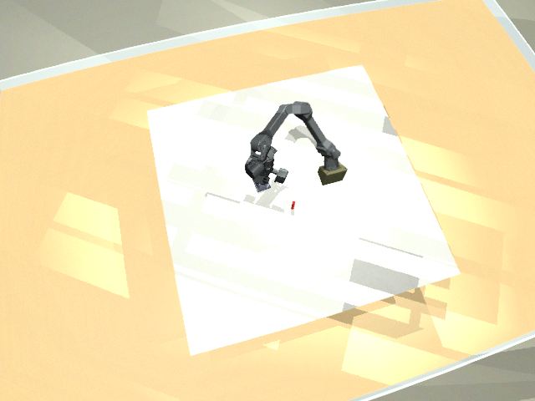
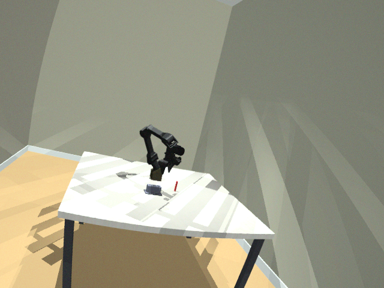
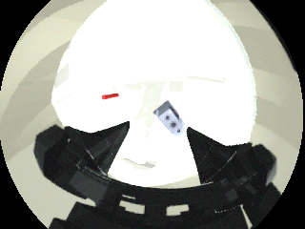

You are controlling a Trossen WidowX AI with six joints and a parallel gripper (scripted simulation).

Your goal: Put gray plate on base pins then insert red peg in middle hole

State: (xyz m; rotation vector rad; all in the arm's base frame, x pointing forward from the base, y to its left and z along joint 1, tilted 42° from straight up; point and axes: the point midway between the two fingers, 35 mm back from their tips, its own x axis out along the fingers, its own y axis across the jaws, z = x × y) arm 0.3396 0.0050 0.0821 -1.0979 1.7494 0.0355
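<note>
The gray plate sits on the blue-gray base and looks flat; three dark spots show in a row along its top in the wrist view. How closely it meets the base is too small to tell. The red peg is apart from the base, at the table's middle; its exact tilt is unclear. My gripper is open and empty, raised above the table. In the wrist view the plate appears near the right fingertip, and the peg is up and left of the fingers.
The arm's olive mounting block stands on the white table, with the arm arching up from it. Light patches and shadows cross the white top, making pale things hard to see.
</note>
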